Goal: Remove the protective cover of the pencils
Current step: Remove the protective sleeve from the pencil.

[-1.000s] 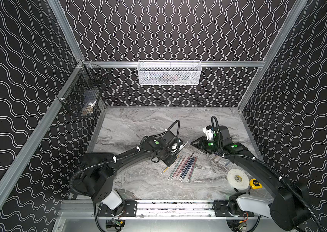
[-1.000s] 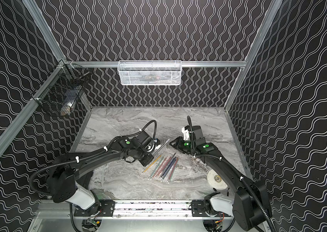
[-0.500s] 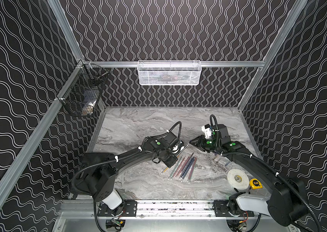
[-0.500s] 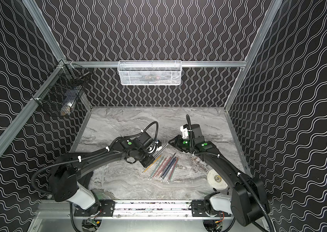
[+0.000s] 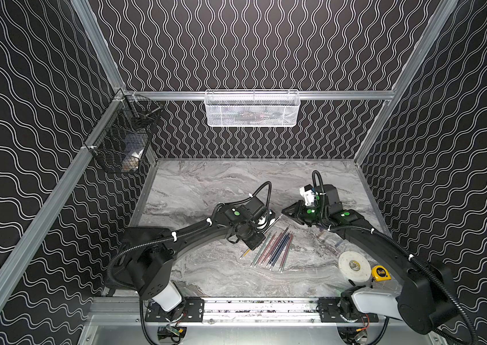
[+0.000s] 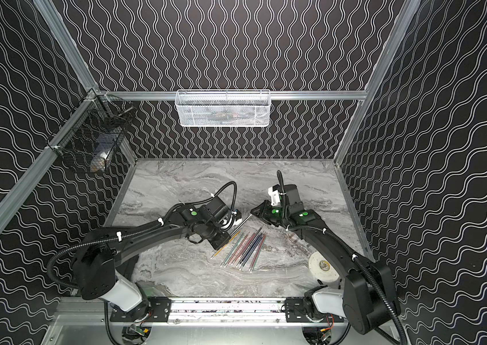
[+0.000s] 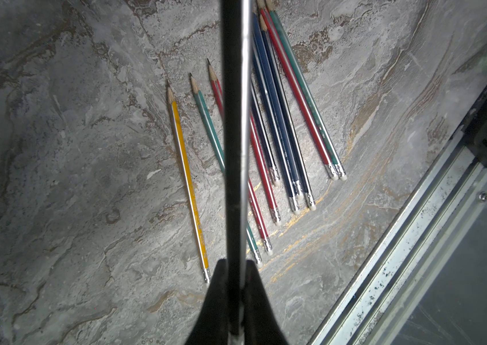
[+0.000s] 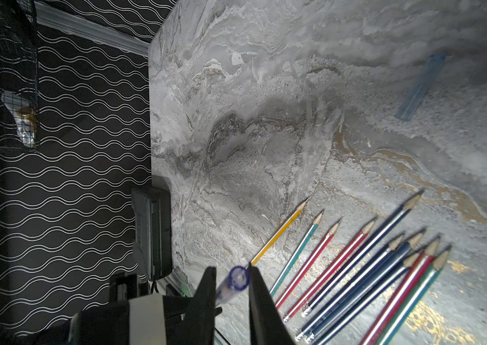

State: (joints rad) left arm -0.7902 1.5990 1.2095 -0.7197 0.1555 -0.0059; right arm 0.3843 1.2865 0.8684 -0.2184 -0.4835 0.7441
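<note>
Bimanual scene, seen from above and from both wrists. A row of pencils (image 5: 272, 249), yellow, green, red and blue, lies flat on the marble tabletop (image 5: 206, 191). The pencils are roughly parallel, with their sharpened tips at one end of the row and their silvery eraser ends at the other.

The left claw (image 7: 234, 263) is closed tight on a black pencil (image 7: 233, 134). It holds this pencil above the row, and the shaft crosses over the red and green pencils. In both top views the black pencil's free end reaches past the row's sharpened tips to the right claw (image 8: 231, 268).

The right claw's jaws stand narrow, on either side of a clear blue protective cover (image 8: 236, 279) on that end. A loose blue sleeve (image 8: 418, 86) lies on the tabletop, apart from the row. A white tape roll (image 5: 354, 265) and a yellow tape measure (image 5: 381, 273) rest well apart from the row, beside the right arm.
</note>
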